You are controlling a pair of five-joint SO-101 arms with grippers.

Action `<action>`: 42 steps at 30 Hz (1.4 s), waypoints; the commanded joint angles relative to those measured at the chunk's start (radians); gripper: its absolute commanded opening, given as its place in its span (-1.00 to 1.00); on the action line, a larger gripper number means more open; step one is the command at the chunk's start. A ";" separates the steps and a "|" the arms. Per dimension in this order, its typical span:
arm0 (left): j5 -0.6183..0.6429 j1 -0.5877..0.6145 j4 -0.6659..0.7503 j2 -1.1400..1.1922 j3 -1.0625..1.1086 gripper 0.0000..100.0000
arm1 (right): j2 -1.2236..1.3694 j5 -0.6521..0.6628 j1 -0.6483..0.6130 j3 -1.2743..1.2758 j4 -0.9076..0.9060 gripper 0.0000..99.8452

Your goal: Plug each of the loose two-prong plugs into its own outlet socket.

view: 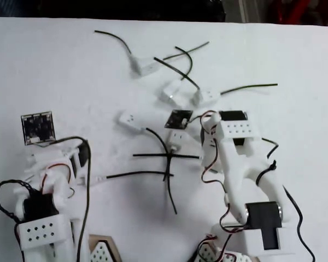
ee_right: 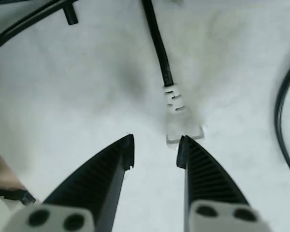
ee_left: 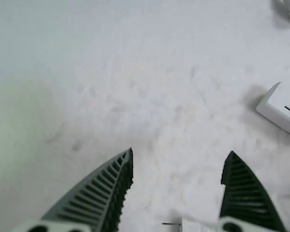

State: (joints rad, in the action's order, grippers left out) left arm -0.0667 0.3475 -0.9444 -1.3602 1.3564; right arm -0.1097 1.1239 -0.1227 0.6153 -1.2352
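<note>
The left gripper (ee_left: 180, 152), fingers spread, hovers over the white table (ee_left: 111, 72) near an outlet socket (ee_left: 282, 108).

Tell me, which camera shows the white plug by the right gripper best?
The right wrist view: the white plug lies close up, ridged body and black cord plain, just ahead of the open right gripper. The high view shows the plug small and far off.

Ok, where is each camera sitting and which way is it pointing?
High view: fixed above the table, looking down; both arms show.
Left wrist view: on the left wrist, facing tabletop and an outlet socket; open left gripper shows.
Right wrist view: on the right wrist, facing a plug; open right gripper shows.
Shared: high and right wrist views both show that plug.
</note>
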 commanded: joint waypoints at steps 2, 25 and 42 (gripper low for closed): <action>0.000 0.007 0.025 -0.010 -0.009 -0.41 | 0.051 0.011 -0.005 0.028 0.108 -0.69; 0.000 0.007 0.025 -0.010 -0.009 -0.41 | 0.176 0.008 -0.016 -0.078 -0.022 -0.96; 0.000 0.007 0.025 -0.010 -0.009 -0.41 | 0.105 -0.041 0.015 -0.193 -0.208 -0.74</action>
State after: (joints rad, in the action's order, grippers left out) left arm -0.0667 0.3475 -0.9444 -1.3602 1.3564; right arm 0.0361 1.0549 -0.1396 0.4496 -1.4316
